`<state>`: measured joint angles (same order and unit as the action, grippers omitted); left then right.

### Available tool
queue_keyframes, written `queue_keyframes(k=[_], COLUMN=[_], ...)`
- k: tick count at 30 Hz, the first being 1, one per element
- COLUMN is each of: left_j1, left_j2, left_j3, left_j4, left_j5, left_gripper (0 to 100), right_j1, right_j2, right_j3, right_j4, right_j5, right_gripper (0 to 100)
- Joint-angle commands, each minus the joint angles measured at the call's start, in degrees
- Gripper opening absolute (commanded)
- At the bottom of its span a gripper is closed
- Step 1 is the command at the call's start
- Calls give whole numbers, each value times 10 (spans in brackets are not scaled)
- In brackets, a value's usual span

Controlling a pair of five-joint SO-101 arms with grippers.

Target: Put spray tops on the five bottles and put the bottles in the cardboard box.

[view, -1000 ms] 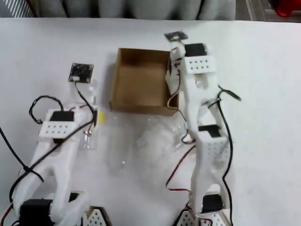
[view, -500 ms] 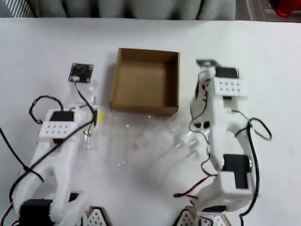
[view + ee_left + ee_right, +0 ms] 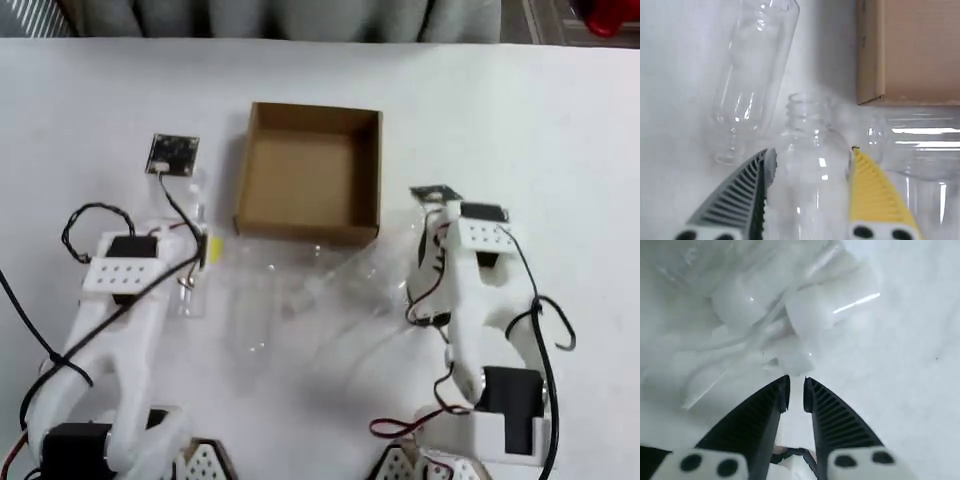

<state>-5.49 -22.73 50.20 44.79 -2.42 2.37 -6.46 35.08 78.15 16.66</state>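
In the left wrist view my left gripper (image 3: 811, 152) is shut on a clear bottle (image 3: 807, 107), grey and yellow fingers against its sides, its neck bare. A second clear bottle (image 3: 755, 75) lies beside it, and a third (image 3: 920, 145) rests by the cardboard box (image 3: 910, 50). From above, the left gripper (image 3: 195, 265) sits left of the box (image 3: 310, 175), whose floor is bare. The right gripper (image 3: 796, 385) is shut on nothing, just short of a heap of white spray tops (image 3: 805, 315). It shows from above (image 3: 425, 255) at the right end of the clear bottle pile (image 3: 310, 290).
A small circuit board (image 3: 173, 153) with a black cable is mounted on the left arm as its wrist camera. Loose red and black wires hang along the right arm. Open table stretches behind and to the right of the box.
The right arm has swung away from the box's right wall and pulled back toward the near side, ending by the bottle pile. The left arm has kept still with its bottle.
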Motion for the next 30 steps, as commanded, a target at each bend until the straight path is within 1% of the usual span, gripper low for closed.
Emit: queue_keyframes(k=[1, 5, 11, 14, 18, 21, 23, 28, 30], left_j1=[-3, -3, -3, -2, -2, -2, -2, -2, -2], left_j2=[-29, -29, -29, -29, -29, -29, -29, -29, -29], left_j3=[-9, -9, -9, -9, -9, -9, -9, -9, -9], left_j4=[-19, -19, -19, -19, -19, -19, -19, -19, -19], left_j5=[-3, -3, -3, -3, -3, -3, -3, -3, -3], left_gripper=[24, 24, 24, 24, 24, 24, 24, 24, 24], right_j1=[-15, -34, -34, -33, -33, -31, -30, -32, -35], right_j2=[-26, -27, -29, -47, -73, -79, -78, -78, -71], right_j3=[28, 55, 53, 54, 62, 93, 108, 113, 113], right_j4=[-68, -102, -102, -103, -104, -145, -171, -188, -200], right_j5=[-44, -55, -55, -77, -93, -127, -137, -143, -170], right_gripper=[65, 133, 138, 140, 186, 187, 187, 187, 187])
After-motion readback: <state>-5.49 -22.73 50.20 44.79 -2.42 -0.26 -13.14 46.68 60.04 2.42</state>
